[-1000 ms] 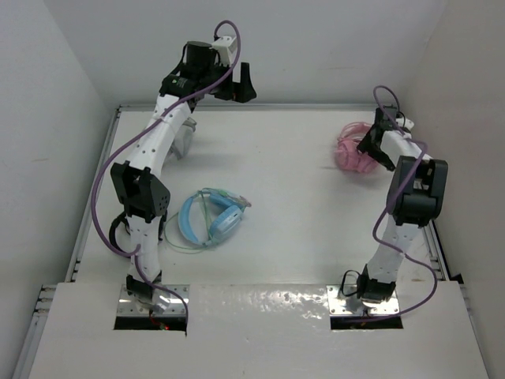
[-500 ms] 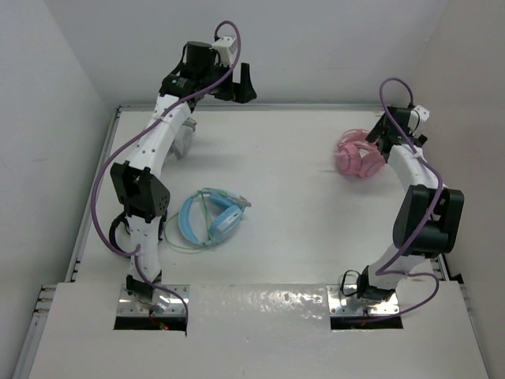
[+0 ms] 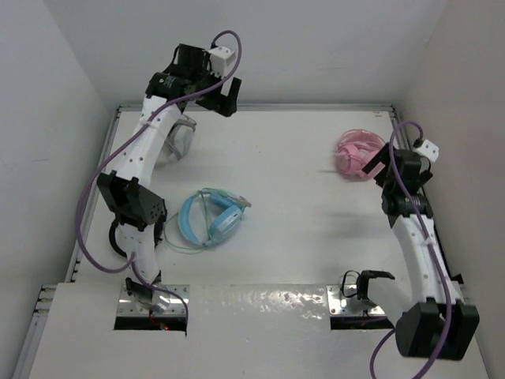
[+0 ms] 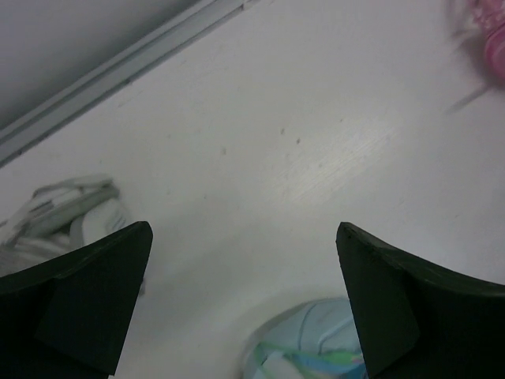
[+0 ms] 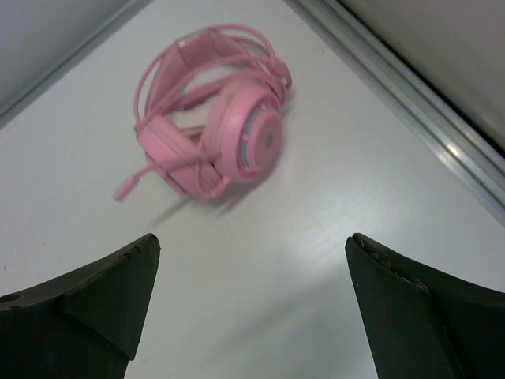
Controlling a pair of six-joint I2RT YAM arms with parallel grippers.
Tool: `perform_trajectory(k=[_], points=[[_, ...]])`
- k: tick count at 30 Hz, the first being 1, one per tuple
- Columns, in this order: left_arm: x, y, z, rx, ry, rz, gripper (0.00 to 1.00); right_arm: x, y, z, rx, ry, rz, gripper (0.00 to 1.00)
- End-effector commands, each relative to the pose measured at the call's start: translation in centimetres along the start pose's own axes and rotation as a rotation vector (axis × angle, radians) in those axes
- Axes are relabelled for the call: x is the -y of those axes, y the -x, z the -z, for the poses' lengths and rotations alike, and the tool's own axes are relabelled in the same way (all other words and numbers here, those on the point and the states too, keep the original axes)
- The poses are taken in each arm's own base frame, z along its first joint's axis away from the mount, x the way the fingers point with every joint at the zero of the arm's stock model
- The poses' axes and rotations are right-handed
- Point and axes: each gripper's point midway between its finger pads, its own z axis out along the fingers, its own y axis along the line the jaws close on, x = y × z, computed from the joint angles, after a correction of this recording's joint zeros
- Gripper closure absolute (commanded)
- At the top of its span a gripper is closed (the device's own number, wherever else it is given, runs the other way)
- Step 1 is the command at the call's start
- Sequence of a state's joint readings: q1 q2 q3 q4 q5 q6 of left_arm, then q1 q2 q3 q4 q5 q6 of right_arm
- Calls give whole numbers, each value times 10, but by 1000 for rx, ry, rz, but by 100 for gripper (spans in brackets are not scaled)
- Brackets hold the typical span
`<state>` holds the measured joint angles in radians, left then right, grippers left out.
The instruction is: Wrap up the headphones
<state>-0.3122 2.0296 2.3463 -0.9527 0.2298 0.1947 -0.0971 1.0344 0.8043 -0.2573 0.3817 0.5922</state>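
Note:
The pink headphones [image 3: 355, 155] lie at the back right of the table, cable bundled around the headband and ear cups; in the right wrist view the headphones [image 5: 213, 126] rest on the white surface ahead of the fingers. My right gripper [image 3: 380, 167] hovers just to their right and nearer side, open, nothing between its fingers [image 5: 251, 245]. My left gripper [image 3: 227, 101] is raised high at the back left, open and empty [image 4: 243, 229]. A pink edge of the headphones [image 4: 491, 39] shows at the top right of the left wrist view.
Light-blue headphones [image 3: 209, 219] with a greenish cable lie left of centre, also below the left fingers [image 4: 316, 347]. Grey headphones [image 3: 178, 140] sit at the back left by the left arm [image 4: 63, 213]. A metal rail [image 5: 410, 95] borders the table near the pink set.
The right arm has drawn back toward the near right side, its gripper leaving the pink headphones and staying open. The left arm has shifted slightly left, still raised and open.

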Motion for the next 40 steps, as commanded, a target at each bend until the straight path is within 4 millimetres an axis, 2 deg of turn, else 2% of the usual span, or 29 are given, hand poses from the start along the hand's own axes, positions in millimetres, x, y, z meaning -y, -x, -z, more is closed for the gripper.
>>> perform_trajectory(k=[1,2,3,4,5,6,7,8,9,11,13,14,15,16,19,23,28,37,40], points=[[-19,-34,44,-121,124,-83,0,20,-45,24,-103,-6,-45,1],[-17,-35,63,-102,142,-92,0,22,-49,28,-105,1,-49,1],[-20,-67,51,-164,156,-90,0,27,-60,31,-123,0,-44,1],[-20,-77,56,-165,163,-106,0,26,-55,39,-93,30,-53,1],[-16,-73,80,-112,182,-119,0,26,-56,42,-88,40,-55,1],[-17,-99,76,-149,198,-117,0,27,-60,44,-86,48,-52,1],[-16,-106,83,-143,207,-116,0,27,-59,45,-75,56,-58,1],[-17,-105,104,-110,248,-119,0,27,-58,49,-58,67,-62,1],[-17,-128,103,-150,254,-114,0,28,-56,50,-49,70,-67,1],[-17,-149,116,-143,292,-111,0,27,-55,53,-37,86,-59,1],[-19,-158,122,-115,321,-117,0,28,-55,55,-34,88,-46,1],[-20,-156,134,-66,355,-111,0,28,-56,55,-36,90,-42,1],[-20,-164,129,-47,362,-102,0,29,-57,56,-39,92,-37,1],[-18,-161,135,-2,369,-84,0,29,-58,57,-40,95,-30,1],[-18,-159,139,85,395,-22,0,30,-65,60,-61,110,-8,1],[-16,-168,136,122,400,26,0,38,-78,57,-94,82,15,1],[-19,-165,134,147,422,81,0,36,-76,56,-103,83,35,1],[-14,-170,130,106,382,35,0,37,-79,51,-162,51,62,1],[-13,-156,124,153,357,3,0,42,-80,50,-155,21,49,1]])
